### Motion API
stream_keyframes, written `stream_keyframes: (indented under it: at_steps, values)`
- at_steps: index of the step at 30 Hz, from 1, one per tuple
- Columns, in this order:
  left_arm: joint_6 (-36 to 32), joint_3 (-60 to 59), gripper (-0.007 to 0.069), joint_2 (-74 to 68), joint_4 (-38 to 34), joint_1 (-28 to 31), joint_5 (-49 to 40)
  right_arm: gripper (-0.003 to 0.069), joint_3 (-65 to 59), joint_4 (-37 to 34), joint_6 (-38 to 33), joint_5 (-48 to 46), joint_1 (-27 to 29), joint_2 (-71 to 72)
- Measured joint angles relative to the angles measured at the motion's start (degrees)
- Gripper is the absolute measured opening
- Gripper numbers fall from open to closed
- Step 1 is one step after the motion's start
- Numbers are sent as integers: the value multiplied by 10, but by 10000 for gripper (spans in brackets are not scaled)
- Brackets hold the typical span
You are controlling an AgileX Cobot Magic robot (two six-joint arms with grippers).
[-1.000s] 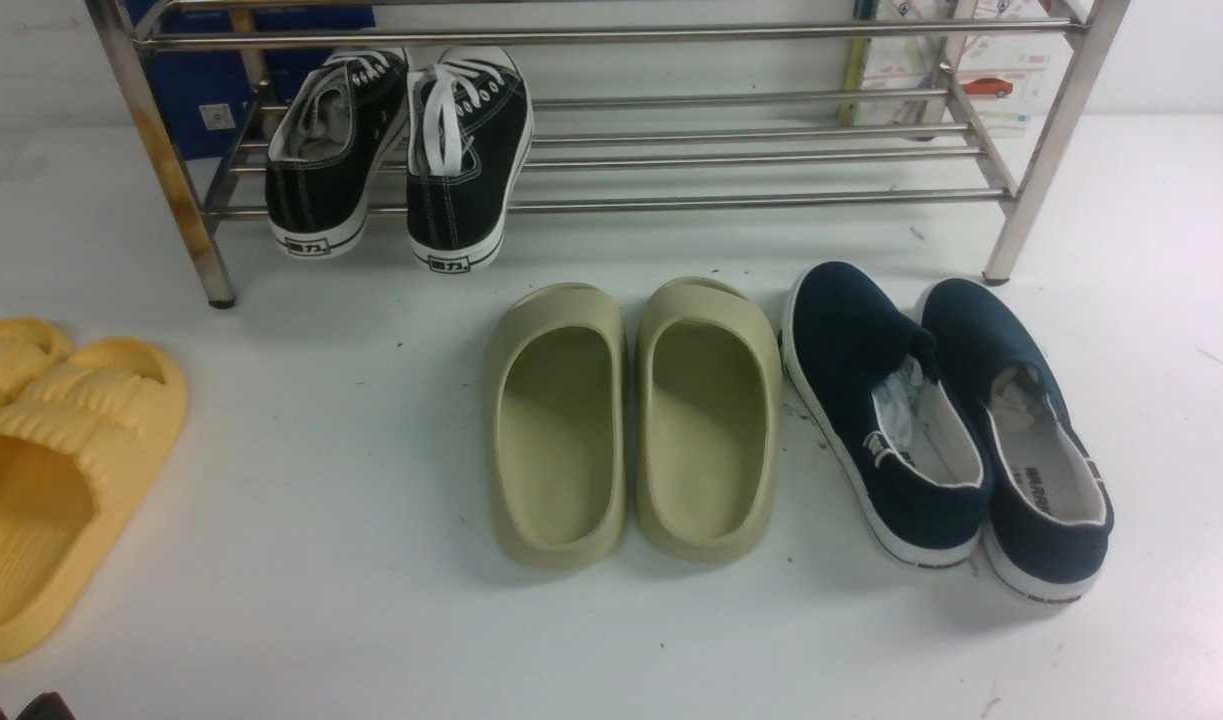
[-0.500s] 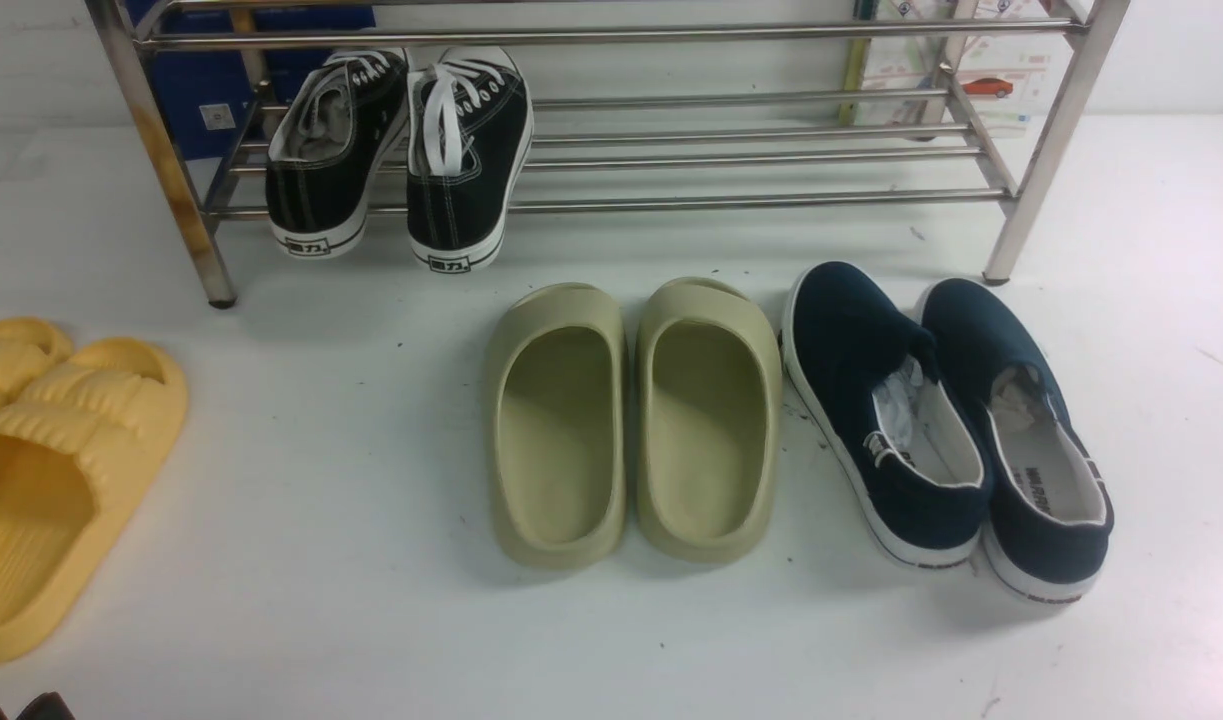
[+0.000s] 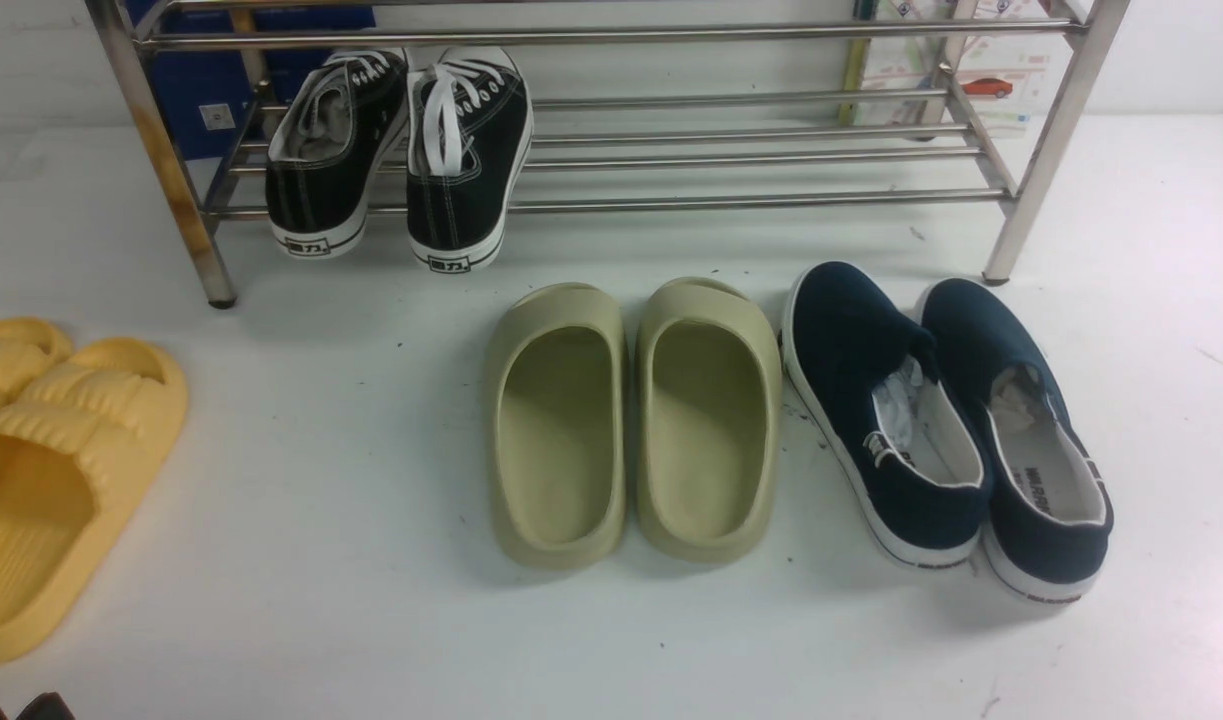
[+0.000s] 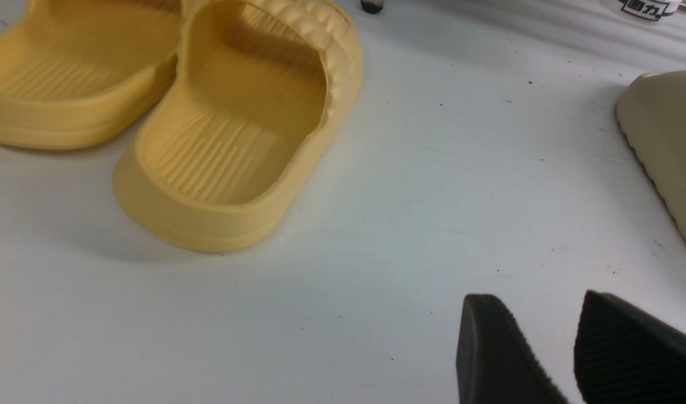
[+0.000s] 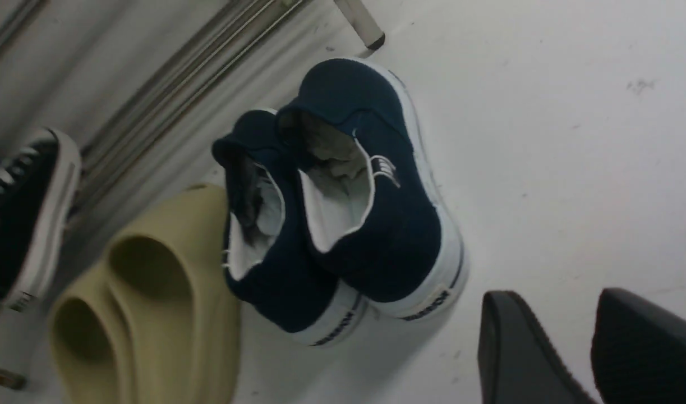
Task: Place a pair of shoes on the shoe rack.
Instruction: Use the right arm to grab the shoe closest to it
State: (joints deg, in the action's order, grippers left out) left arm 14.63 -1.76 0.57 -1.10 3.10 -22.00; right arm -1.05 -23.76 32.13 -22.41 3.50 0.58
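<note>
The pair of shoes, navy slip-ons with white soles, stands side by side on the white floor at the right: the left shoe [image 3: 876, 400] and the right shoe [image 3: 1026, 450], toes toward the shoe rack [image 3: 731, 200]. In the right wrist view both shoes [image 5: 376, 224] lie ahead of my right gripper [image 5: 555, 293], which is open and empty, hanging just behind their heels without touching. My left gripper [image 4: 538, 296] is open and empty too, above bare floor near the yellow slides [image 4: 230, 129].
Black lace-up sneakers [image 3: 401, 150] sit on the rack's lower shelf at the left. Olive-green slides [image 3: 636, 420] stand directly left of the navy shoes. Yellow slides [image 3: 41, 450] lie at the far left. The rack's right leg [image 3: 1041, 150] stands just beyond the navy toes.
</note>
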Motion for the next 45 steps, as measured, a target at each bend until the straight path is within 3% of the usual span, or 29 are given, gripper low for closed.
stream_keyframes:
  at_steps: [5, 11, 21, 25, 28, 34, 38, 45]
  values:
    - [0, 0, 238, 0, 0, 0, 0, 246, -2, -103, 70, -6, 0, 0]
    - [0, 0, 238, 0, 0, 0, 0, 246, -3, -81, 55, -5, 0, 0]
    - [0, 0, 238, 0, 0, 0, 0, 218, 27, -57, -133, 2, 0, 0]
    - [0, 0, 238, 0, 0, 0, 0, 99, 130, -31, -253, -2, 0, -55]
    - [0, 0, 238, 0, 0, 0, 0, 4, 220, 12, -315, -39, 0, -131]
    - [0, 0, 238, 0, 0, 0, 0, -3, 404, 79, -393, -185, -1, -290]
    - [0, 0, 238, 0, 0, 0, 0, -3, 489, 97, -415, -275, -34, -389]
    - [0, 0, 238, 0, 0, 0, 0, -3, 584, 183, -408, -412, -184, -552]
